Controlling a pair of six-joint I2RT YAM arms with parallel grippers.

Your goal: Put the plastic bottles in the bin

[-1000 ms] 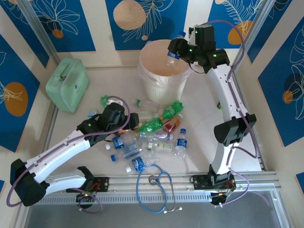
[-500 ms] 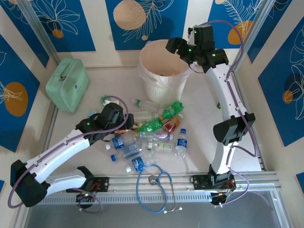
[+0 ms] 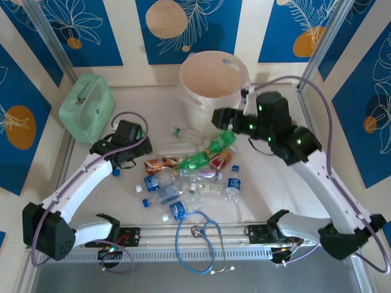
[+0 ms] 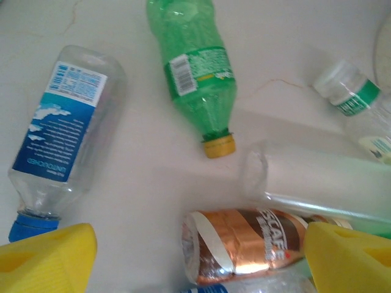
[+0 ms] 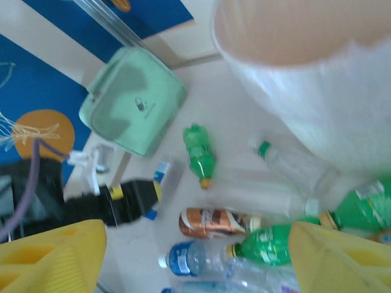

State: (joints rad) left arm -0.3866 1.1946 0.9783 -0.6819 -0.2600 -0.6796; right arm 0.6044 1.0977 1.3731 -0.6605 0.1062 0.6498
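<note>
Right gripper (image 3: 219, 117) has just dropped its bottle in the bin (image 3: 201, 107) and is back by the pile, jaws wide and empty, left gripper (image 4: 198, 259) wide too over a copper-labelled bottle (image 4: 244, 244), so plenty of plastic bottles (image 3: 195, 162) still on the table (image 3: 256, 195).

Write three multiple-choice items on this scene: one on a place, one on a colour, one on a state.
1. Where is the mint-green case?
A. Far left of the table
B. In the bin
C. At the near edge

2. In the left wrist view, what colour is the cap of the green bottle?
A. Red
B. Yellow
C. Blue

3. How is the right gripper?
A. Shut on a bottle
B. Shut, empty
C. Open, empty

1 A: it lies by the left wall.
2 B: the cap is yellow.
3 C: its yellow fingers stand wide apart, gripping nothing.
</note>
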